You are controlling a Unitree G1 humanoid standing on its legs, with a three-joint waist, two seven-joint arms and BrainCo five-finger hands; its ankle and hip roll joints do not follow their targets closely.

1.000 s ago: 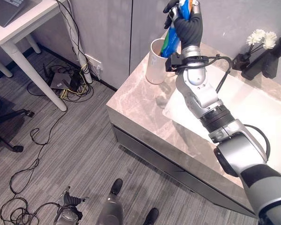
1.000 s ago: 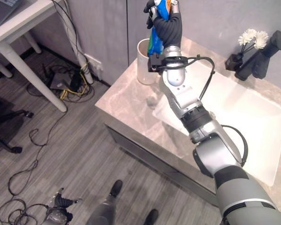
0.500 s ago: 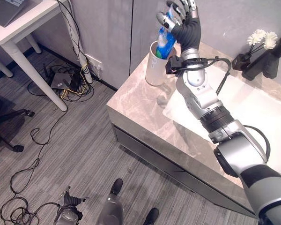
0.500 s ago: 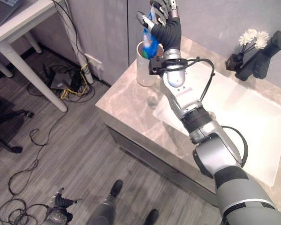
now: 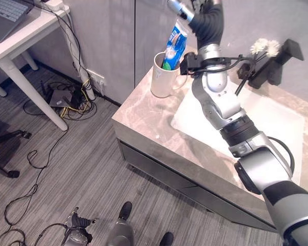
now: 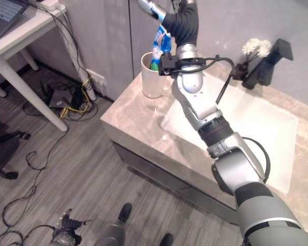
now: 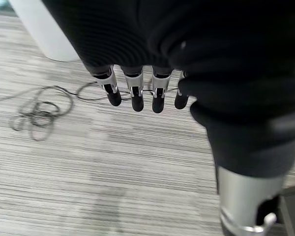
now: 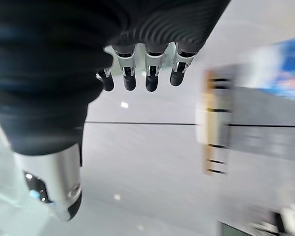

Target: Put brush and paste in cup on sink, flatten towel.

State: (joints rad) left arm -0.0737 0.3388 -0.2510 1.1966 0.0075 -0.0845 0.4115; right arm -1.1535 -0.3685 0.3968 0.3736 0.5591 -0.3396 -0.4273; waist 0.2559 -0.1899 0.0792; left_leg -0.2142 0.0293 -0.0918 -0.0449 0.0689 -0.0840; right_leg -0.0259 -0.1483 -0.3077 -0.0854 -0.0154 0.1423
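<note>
Toothpaste tube (image 5: pixel 174 45), blue and green, stands tilted in the white cup (image 5: pixel 162 76), lower end inside, upper half sticking out above the rim and leaning toward the wall. Cup sits on the marble bench (image 5: pixel 143 115) at its back left corner, close to the wall and to the left edge, just left of the white sink basin (image 5: pixel 246 118). Right hand (image 5: pixel 208 18) is raised above and just behind the cup, thumb out toward the tube top; right wrist view shows its fingers (image 8: pixel 152 73) hanging straight with nothing between them, so released. Whether the thumb touches the tube, cannot tell. Left hand (image 7: pixel 142 64) hangs low over the grey plank floor (image 7: pixel 88 172), fingers relaxed and straight, empty. Black faucet (image 5: pixel 277 64) and a small black vase with white flowers (image 5: pixel 262 47) stand at the back edge of the basin, well apart from the cup. Front strip of bench between basin and front edge is bare. Left of the bench, open floor, then a white desk (image 5: pixel 20 36) with a laptop (image 5: pixel 5 13) on it and cables with a box (image 5: pixel 66 100) below it by the wall.
</note>
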